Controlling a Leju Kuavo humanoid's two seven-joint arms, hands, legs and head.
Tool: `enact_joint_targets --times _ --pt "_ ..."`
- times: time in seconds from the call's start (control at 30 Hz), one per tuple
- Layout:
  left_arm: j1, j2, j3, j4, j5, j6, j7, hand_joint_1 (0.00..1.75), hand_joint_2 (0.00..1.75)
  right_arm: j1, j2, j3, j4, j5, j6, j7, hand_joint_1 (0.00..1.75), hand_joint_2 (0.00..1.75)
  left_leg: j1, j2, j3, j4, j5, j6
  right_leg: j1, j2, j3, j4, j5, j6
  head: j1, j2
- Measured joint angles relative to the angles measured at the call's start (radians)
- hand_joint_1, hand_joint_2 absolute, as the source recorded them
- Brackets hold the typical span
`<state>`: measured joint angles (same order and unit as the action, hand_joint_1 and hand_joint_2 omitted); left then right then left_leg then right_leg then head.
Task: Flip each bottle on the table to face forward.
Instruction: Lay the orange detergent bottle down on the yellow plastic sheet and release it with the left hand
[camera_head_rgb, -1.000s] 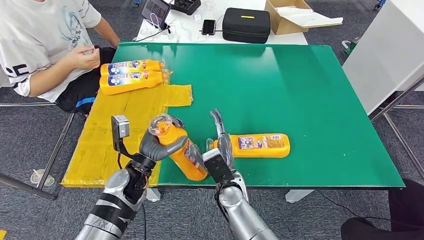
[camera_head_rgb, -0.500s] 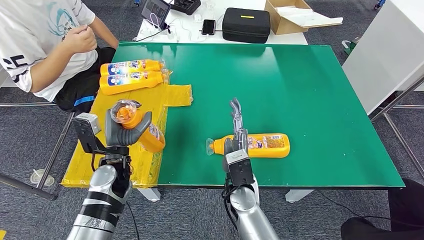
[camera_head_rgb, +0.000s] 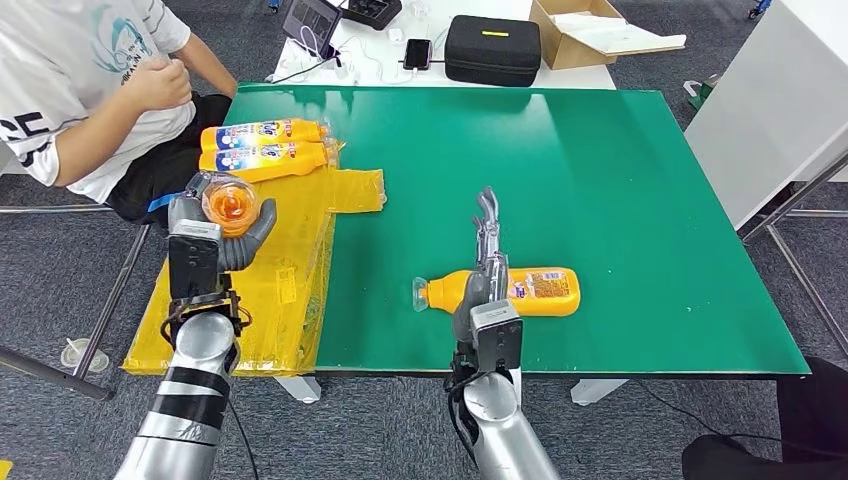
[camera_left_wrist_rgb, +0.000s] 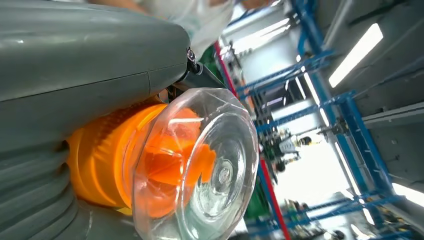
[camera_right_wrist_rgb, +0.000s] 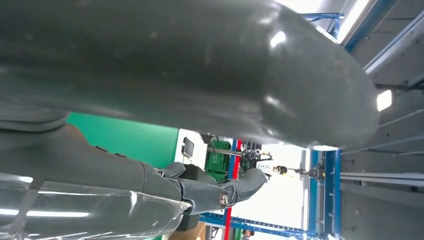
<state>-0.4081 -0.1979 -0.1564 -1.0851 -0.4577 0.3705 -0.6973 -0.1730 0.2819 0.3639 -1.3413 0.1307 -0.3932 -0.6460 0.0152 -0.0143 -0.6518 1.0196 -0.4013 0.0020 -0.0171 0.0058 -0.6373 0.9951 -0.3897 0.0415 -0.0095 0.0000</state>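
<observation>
Left hand (camera_head_rgb: 222, 232): grips orange bottle (camera_head_rgb: 231, 203), cap toward camera, over yellow sheet (camera_head_rgb: 262, 290) at tabletop's left edge; could slip if twisted.
Right hand (camera_head_rgb: 487, 262): fingers extended, empty, above lying bottle (camera_head_rgb: 525, 291) near front edge; could nudge it off.

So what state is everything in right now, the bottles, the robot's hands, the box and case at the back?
Held bottle: gripped by the left hand, raised over the yellow mat, cap on.
Lone bottle: lying on the green table, label up.
Right hand: fingers extended, over the lone bottle.
Two bottles: lying side by side.
Cardboard box: open.
Black case: closed.
</observation>
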Motion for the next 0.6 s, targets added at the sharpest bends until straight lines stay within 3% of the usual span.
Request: enact_joint_targets --times 0.23,0.47,0.6 --pt "-0.027 0.034 -0.071 0.125 -0.240 0.145 0.000 1.75 1.75 -0.015 0.000 0.016 0.000 -0.020 0.016 0.000 0.00 0.00 0.000 0.000 0.000 0.000 0.000 0.000 0.000 0.000 0.000 0.000 0.000 0.000 0.000 0.000" --pt "-0.035 0.044 -0.088 0.165 -0.273 0.157 0.002 1.75 1.75 -0.018 0.000 0.018 0.000 -0.022 0.019 0.000 0.00 0.00 0.000 0.000 0.000 0.000 0.000 0.000 0.000 0.000 0.000 0.000 0.000 0.000 0.000 0.000" --pt "-0.097 0.092 -0.147 0.341 -0.483 0.142 0.096 1.75 1.75 -0.027 0.000 0.028 0.007 -0.032 0.044 0.005 0.00 0.00 0.000 0.001 0.000 0.000 0.000 0.000 0.000 0.000 0.000 0.000 0.000 0.000 0.000 0.000"
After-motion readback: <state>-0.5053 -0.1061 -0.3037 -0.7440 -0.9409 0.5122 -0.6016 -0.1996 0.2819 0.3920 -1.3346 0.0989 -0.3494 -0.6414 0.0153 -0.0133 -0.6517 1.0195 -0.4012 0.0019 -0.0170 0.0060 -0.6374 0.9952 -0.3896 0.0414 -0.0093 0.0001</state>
